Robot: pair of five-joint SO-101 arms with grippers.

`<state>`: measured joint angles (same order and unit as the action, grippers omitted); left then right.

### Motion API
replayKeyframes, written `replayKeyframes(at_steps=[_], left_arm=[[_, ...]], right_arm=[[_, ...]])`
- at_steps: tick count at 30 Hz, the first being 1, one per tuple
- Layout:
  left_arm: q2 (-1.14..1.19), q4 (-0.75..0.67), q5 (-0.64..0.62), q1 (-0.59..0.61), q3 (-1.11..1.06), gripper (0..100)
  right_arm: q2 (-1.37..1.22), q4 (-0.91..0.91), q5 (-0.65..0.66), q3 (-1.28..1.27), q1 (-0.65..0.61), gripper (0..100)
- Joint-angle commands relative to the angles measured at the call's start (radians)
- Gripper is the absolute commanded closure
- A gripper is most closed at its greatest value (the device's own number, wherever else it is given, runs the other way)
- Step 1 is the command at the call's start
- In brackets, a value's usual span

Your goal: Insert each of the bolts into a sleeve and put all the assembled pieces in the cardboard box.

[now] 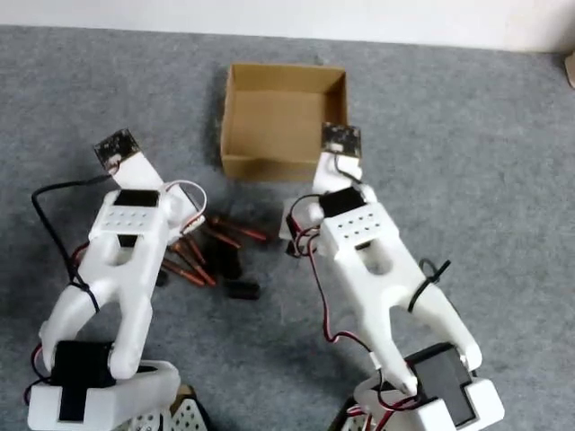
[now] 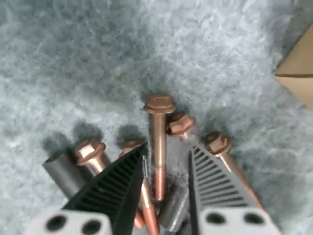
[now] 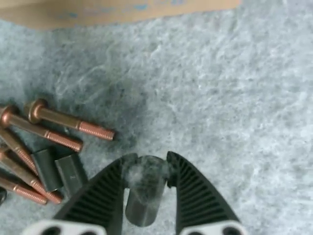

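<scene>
Cardboard box [image 1: 238, 166] by the far edge of the worktop [image 1: 467, 180], roughly midway along it, open side up, nothing visible inside. No assembled piece to be seen anywhere, so no part of the delivery counted as done.

Copper-coloured bolts [image 1: 235, 232] in a loose heap nearer the middle of the worktop, on the near side of the box, mixed with short dark sleeves [image 1: 241, 288]. At least five bolts countable from the left wrist view, several touching or crossing one another. Exact totals of bolts and sleeves hard to fix.

Left hand [image 2: 168, 147] spread over the heap, with one long bolt [image 2: 158, 142] lying between the open jaws, head pointing away from the wrist. Not yet pinched; no contact with either pad discernible. Spare sleeve [image 2: 63, 171] just beside that hand, outside one jaw.

Right hand [image 3: 150, 157] pressed onto a gripped sleeve [image 3: 144, 191], pinching it across its sides, just beside the heap and on the near side of the box. Whether lifted or resting on the worktop, unclear.

Judged as the opening of the first pairing: one sleeve secured, one bolt lined up for a grasp. Left to do: close on that bolt, slide it into the gripped sleeve, drop the pair into the box, then repeat for every remaining bolt.
</scene>
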<state>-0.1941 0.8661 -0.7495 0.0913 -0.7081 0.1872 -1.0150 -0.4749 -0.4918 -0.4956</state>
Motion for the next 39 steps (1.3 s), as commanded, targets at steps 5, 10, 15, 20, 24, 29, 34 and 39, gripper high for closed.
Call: replayKeyframes(at_steps=[5, 10, 15, 20, 24, 29, 34, 39], left_arm=[[0.136, -0.049, -0.003, 0.012, 0.051, 91], [0.291, -0.009, -0.005, 0.015, 0.162, 91], [0.361, 0.008, -0.006, 0.036, 0.216, 91], [0.424, -0.015, -0.002, 0.038, 0.222, 91], [0.424, -0.002, -0.002, 0.041, 0.251, 95], [0.418, 0.048, 0.058, 0.002, 0.254, 100], [0.254, 0.13, 0.1, -0.071, 0.278, 100], [-0.091, 0.236, 0.181, -0.076, 0.269, 100]], right_arm=[[0.05, -0.001, 0.017, 0.007, 0.018, 99.4], [0.047, -0.001, 0.017, 0.004, 0.018, 99.4], [0.045, -0.001, 0.017, 0.005, 0.018, 99.4], [0.045, -0.001, 0.017, 0.005, 0.018, 99.4], [0.051, -0.001, 0.017, 0.002, 0.018, 99.4], [0.053, -0.001, 0.017, 0.004, 0.018, 99.4], [0.058, -0.002, 0.018, 0.002, 0.018, 99.4], [0.186, 0.028, 0.106, -0.036, 0.016, 99.4]])
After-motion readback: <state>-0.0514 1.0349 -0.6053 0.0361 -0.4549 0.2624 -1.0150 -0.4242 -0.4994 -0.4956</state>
